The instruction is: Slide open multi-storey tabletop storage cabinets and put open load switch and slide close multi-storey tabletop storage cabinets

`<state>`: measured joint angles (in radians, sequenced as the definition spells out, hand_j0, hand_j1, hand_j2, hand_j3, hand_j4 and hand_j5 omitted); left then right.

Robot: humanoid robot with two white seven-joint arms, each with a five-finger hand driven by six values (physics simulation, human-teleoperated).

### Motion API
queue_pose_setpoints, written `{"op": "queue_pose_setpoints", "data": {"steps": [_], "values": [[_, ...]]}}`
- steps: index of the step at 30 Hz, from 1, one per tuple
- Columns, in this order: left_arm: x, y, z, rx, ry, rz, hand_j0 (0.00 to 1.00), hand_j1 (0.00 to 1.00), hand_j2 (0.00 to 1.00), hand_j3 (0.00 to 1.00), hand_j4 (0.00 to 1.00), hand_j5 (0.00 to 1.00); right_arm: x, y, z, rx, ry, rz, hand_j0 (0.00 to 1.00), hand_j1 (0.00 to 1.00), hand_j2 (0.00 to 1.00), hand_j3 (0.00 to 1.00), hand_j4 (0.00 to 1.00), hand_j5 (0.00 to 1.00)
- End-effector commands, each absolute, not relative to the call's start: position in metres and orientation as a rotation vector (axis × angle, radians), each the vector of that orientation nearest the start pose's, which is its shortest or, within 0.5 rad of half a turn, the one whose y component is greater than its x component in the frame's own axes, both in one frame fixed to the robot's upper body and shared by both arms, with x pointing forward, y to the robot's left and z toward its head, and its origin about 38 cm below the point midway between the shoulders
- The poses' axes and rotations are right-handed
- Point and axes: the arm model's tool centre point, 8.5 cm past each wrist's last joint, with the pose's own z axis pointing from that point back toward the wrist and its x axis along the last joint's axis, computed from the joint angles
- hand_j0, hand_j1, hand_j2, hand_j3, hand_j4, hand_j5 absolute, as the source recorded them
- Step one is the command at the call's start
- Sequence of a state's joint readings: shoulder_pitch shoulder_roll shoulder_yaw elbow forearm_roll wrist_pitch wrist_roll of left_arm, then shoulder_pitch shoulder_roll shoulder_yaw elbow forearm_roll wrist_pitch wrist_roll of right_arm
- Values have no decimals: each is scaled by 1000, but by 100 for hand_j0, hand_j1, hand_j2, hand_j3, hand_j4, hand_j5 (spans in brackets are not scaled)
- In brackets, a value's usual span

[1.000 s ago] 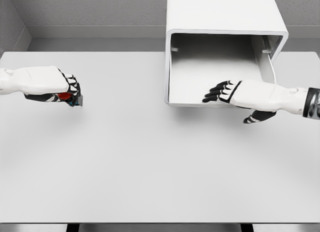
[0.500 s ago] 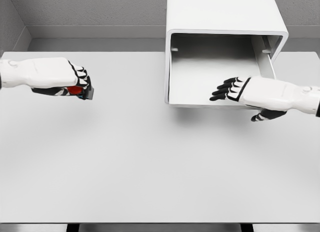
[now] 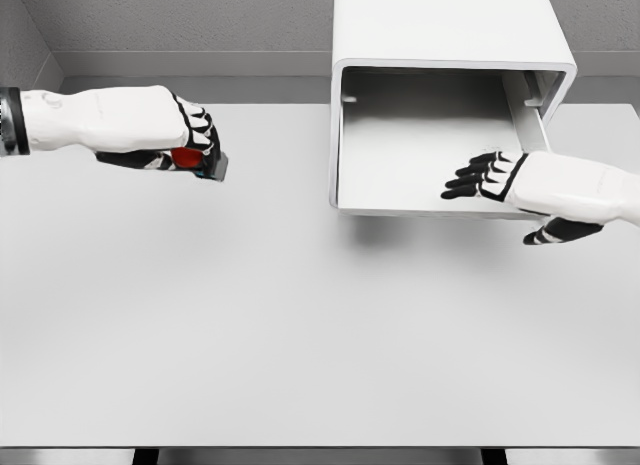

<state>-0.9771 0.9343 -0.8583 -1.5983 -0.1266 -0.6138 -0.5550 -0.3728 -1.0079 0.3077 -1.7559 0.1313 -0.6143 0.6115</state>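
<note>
Drawer (image 3: 430, 155): pulled open at worktop (image 3: 300, 325) far edge, ready for loading.
Left hand (image 3: 185, 145): clamped on switch (image 3: 185, 158), carried aloft.
Right hand (image 3: 500, 177): fingers spread, hovering over drawer front.

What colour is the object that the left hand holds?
Mostly red, with a dark part, on the load switch in the left hand; head view.

Bare simulated test room — plain white table (image 3: 300, 325), flat grey wall (image 3: 180, 20) behind both hands, no furnishing or clutter. One white storage cabinet (image 3: 440, 25) beyond the right hand (image 3: 530, 183) — uniform textures, render-like lighting.
</note>
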Motion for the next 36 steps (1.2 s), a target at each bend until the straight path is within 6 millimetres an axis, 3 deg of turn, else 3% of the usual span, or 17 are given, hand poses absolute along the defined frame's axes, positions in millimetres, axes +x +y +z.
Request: {"op": "queue_pose_setpoints", "data": {"steps": [1,7,11,14,19,21,23,26,30,32,34,36], "values": [[425,250,322,-369,2049,2798,45,45,45,45,45,45,363,-338,294,-355,-1600,2026,100,100,100,100,100,100],[427,229,336,-334,2090,2711,45,45,45,45,45,45,363,-344,307,-400,-1625,2007,100,100,100,100,100,100],[428,200,347,-270,2123,2617,45,45,45,45,45,45,360,-357,325,-443,-1681,1940,100,100,100,100,100,100],[428,177,351,-215,2138,2559,45,45,45,45,45,45,349,-380,348,-477,-1696,1884,100,100,100,100,100,100],[424,134,374,-150,2145,2428,45,45,45,45,45,45,330,-414,352,-551,-1653,1808,100,100,100,100,100,100],[421,129,390,-134,2158,2382,45,45,45,45,45,45,324,-425,355,-583,-1645,1779,100,100,100,100,100,100],[421,124,392,-124,2158,2371,45,45,45,45,45,45,313,-440,349,-600,-1614,1738,100,100,100,100,100,100],[420,120,396,-128,2147,2362,45,45,45,45,45,45,302,-449,317,-524,-1531,1719,100,100,100,100,100,100],[418,107,396,-106,2123,2355,45,45,45,45,45,45,295,-449,297,-464,-1483,1717,77,77,77,77,77,77],[417,89,392,-52,2090,2361,45,45,45,45,45,45,291,-449,284,-419,-1441,1724,62,62,62,62,62,62],[423,71,389,-2,2123,2343,45,45,45,45,45,45,289,-440,258,-328,-1394,1748,58,58,58,58,58,58],[442,55,388,18,2173,2356,45,45,45,45,45,45,289,-435,247,-292,-1372,1765,55,55,55,55,55,55]]}}
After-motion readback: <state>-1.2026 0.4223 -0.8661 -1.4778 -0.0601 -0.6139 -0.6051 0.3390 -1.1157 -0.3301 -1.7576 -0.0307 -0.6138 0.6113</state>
